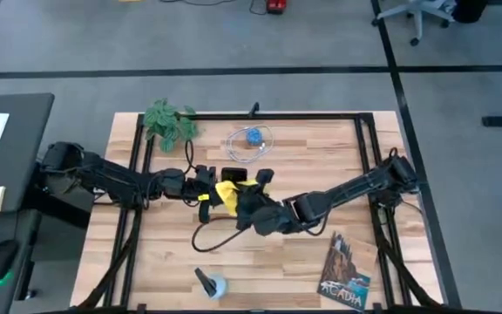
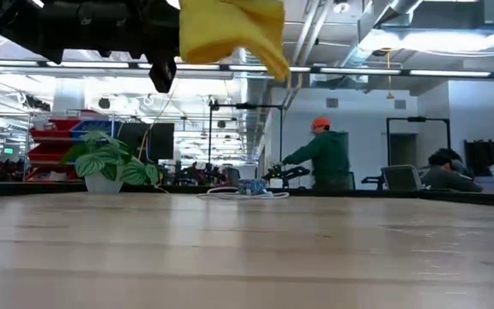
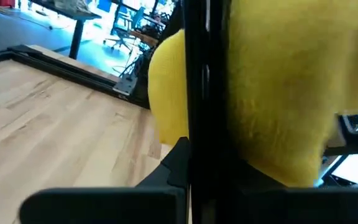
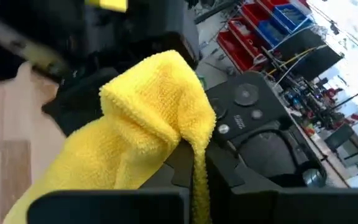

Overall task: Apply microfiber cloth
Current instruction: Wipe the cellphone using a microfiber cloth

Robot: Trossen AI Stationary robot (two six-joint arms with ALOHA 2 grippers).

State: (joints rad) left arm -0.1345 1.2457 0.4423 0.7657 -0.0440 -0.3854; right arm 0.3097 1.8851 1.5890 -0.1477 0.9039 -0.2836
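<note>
microfiber cloth pinched in right gripper, airborne only in low view (left gripper grip: cannot tell)

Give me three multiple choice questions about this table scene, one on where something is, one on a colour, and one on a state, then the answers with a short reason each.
1. Where is the green plant on the table in the high view?
A. far left corner
B. near right corner
C. dead centre

2. What colour is the microfiber cloth?
A. blue
B. yellow
C. white

3. What state is the cloth in?
A. spread flat on the wood
B. lifted clear of the table
C. draped over the plant

Answers:
1 A: the high view shows the plant at the table's far left corner.
2 B: it is bright yellow in all four views.
3 B: the low view shows it hanging high above the tabletop, bunched between the left end effector and the right end effector.
</note>
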